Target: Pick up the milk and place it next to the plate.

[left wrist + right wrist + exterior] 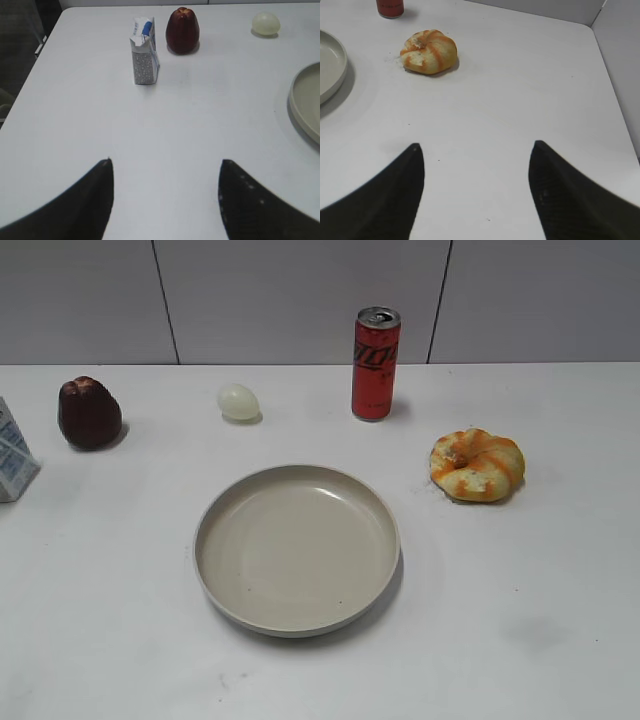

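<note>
The left claw (165,200) is spread wide with nothing in it, and so is the right claw (476,192). The small white-and-blue paper milk carton (144,52) stands upright ahead of the left claw, just beside a dark red fruit (182,31), well apart from the big round beige plate (306,102). It is probably light and squashy, so pinch its flat sides gently, low down.

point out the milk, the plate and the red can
milk (145,57), left wrist view, on its printed side panel
plate (297,545), exterior view, on its bare inner floor
red can (376,365), exterior view, on its red body
</note>
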